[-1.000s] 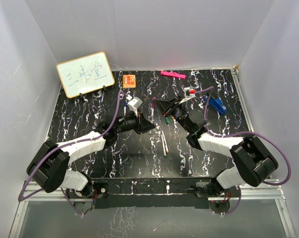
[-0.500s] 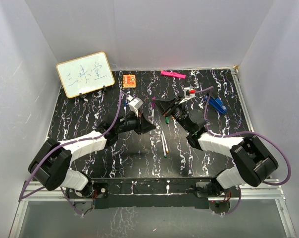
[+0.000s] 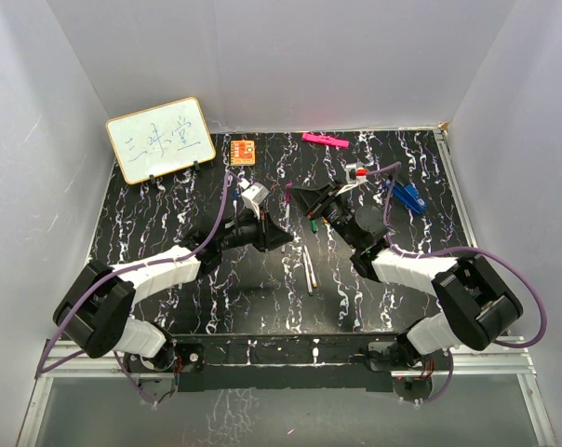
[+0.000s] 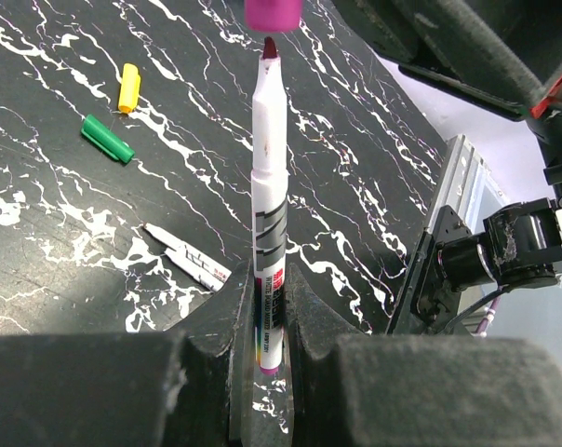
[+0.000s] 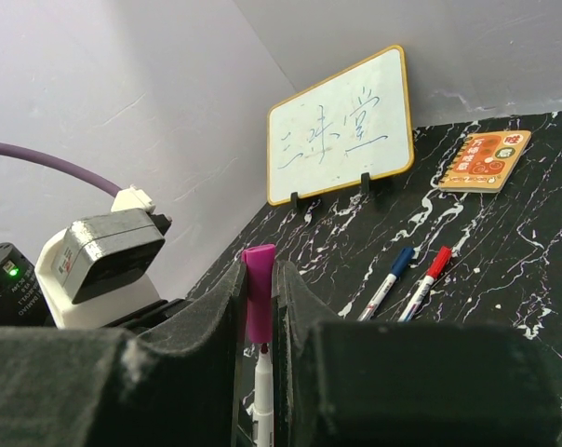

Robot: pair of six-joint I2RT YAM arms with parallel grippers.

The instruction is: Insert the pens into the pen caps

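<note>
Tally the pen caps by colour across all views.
blue cap: 1
red cap: 1
purple cap: 1
yellow cap: 1
green cap: 1
Total: 5

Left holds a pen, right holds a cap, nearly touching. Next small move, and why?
Probably ease the left gripper and its pen straight up into the purple cap held in the right gripper: the tip sits just short of the cap's mouth and looks roughly lined up.
</note>
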